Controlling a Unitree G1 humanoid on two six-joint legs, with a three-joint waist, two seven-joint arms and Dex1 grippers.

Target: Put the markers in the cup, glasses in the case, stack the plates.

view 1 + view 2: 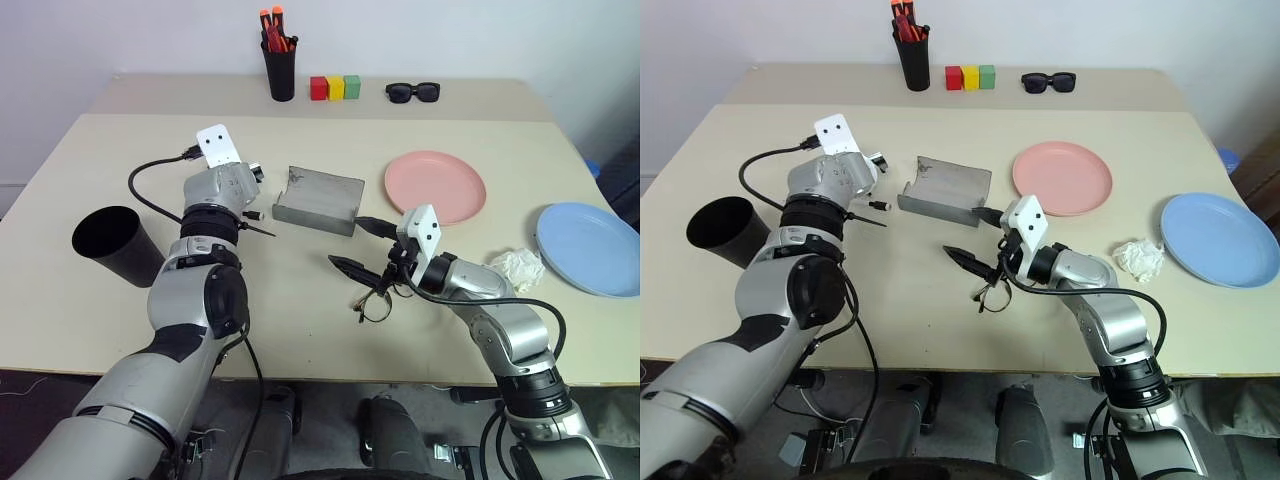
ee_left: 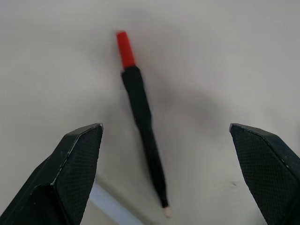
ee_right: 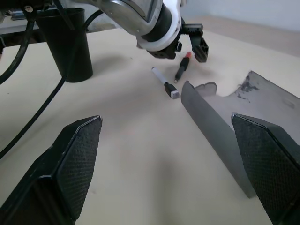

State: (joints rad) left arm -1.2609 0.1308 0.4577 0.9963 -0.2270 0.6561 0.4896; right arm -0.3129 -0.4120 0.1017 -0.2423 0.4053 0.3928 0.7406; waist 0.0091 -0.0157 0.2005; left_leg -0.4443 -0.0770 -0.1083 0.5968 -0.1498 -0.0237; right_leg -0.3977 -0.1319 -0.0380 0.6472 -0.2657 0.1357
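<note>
On a beige table (image 1: 90, 330), the left gripper (image 3: 193, 43) is seen with fingers spread wide above the red-capped marker (image 2: 140, 112); nothing is held. The white marker (image 3: 165, 83) lies just beside it, near the open grey case (image 1: 318, 200). The right gripper (image 1: 362, 248), also spread and empty, is poised beside the case. The black cup (image 1: 118, 245) is placed at the table's left; the pink plate (image 1: 435, 187) and blue plate (image 1: 590, 248) are set apart at the right.
</note>
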